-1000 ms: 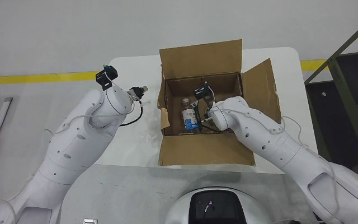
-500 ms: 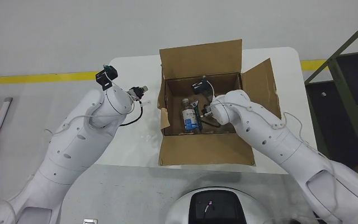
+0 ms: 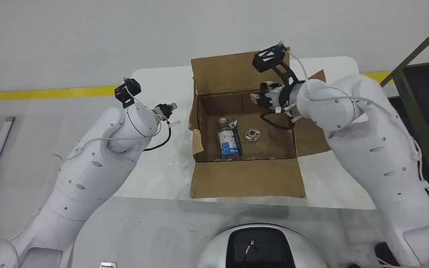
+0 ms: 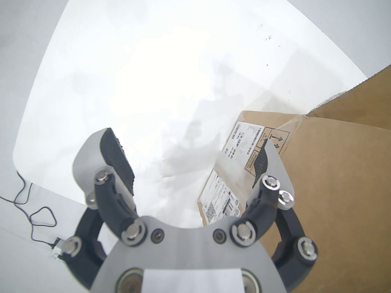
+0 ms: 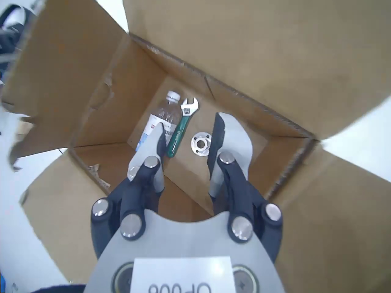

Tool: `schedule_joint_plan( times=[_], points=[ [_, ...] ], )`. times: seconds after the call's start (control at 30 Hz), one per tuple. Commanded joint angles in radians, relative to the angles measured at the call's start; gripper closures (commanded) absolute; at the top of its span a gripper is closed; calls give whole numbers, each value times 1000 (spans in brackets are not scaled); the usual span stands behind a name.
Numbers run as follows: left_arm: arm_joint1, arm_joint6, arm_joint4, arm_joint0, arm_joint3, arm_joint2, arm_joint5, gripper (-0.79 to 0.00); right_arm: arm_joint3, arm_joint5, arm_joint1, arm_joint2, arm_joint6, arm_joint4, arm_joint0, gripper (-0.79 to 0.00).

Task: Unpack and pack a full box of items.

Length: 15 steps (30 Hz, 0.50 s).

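Cardboard box point(image 3: 244, 179) stands open on the counter point(image 3: 161, 87), holding a water bottle point(image 5: 163, 117), a green-handled wrench point(image 5: 180, 129) alongside it, and a metal flange point(image 5: 201, 144) near the wrench. Right claw point(image 5: 188, 126) hangs above the box, half spread and empty; left claw point(image 4: 186, 141) is spread wide, empty, over the counter beside the box. The wrench is probably stiff and heavy: grip mid-handle; the bottle, likely light and slick, across its body.

One open cardboard box point(image 3: 244, 179), one water bottle point(image 3: 226, 139), one green-handled wrench point(image 5: 178, 129), one metal flange point(image 3: 252, 135), one white table point(image 3: 161, 87)
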Motion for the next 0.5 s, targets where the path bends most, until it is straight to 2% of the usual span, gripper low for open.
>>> schedule_joint_plan(
  times=[0.0,0.1,0.23,0.33,0.47],
  points=[
    [0,0,0,0,0,0,0,-785,-57,-28,12,93,-5,34,-30,0],
    [0,0,0,0,0,0,0,-785,-131,-69,32,241,-12,84,-76,0],
    [0,0,0,0,0,0,0,-785,-158,-112,57,441,-17,161,-121,0],
    [0,0,0,0,0,0,0,-785,-143,-131,74,561,-15,161,-153,0],
    [0,0,0,0,0,0,0,-785,-54,-161,92,671,-18,199,-200,0]
  ],
)
